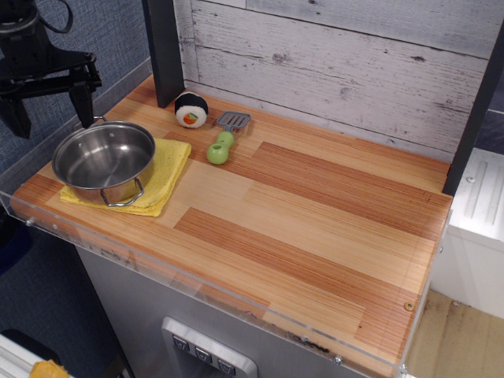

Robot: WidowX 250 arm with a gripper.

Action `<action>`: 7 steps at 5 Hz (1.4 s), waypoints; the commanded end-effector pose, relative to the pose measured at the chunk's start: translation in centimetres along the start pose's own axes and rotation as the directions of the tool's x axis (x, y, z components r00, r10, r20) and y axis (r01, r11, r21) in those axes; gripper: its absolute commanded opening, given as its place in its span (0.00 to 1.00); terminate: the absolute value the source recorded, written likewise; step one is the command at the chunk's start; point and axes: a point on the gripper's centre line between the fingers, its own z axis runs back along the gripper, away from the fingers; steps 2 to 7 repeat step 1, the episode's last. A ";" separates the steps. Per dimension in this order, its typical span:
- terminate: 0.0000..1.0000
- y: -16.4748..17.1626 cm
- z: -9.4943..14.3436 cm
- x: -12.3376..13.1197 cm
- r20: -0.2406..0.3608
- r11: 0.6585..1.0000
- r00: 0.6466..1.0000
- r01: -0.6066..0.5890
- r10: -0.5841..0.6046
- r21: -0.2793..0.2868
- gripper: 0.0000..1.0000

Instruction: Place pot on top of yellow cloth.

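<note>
The shiny steel pot (105, 160) with wire loop handles stands upright on the yellow cloth (166, 169) at the left end of the wooden counter. The cloth shows around its right and front sides. My gripper (49, 113) hangs above and behind the pot, at its far left rim, clear of it. Its two dark fingers are spread wide apart and hold nothing.
A toy sushi roll (190, 109) and a green-handled toy spatula (223, 138) lie behind the cloth near a dark post (164, 47). A clear plastic lip (197, 283) runs along the counter's front edge. A plank wall (339, 63) stands at the back.
</note>
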 end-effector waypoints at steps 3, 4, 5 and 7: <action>1.00 0.1 2.3 0.2 0.061 1.000 0.998 0.000 0.000 -0.005 1.00; 1.00 0.1 2.3 0.2 0.061 1.000 0.998 0.000 0.000 -0.005 1.00; 1.00 0.1 2.3 0.2 0.061 1.000 0.998 0.000 0.000 -0.005 1.00; 1.00 0.1 2.3 0.2 0.061 1.000 0.998 0.000 0.000 -0.005 1.00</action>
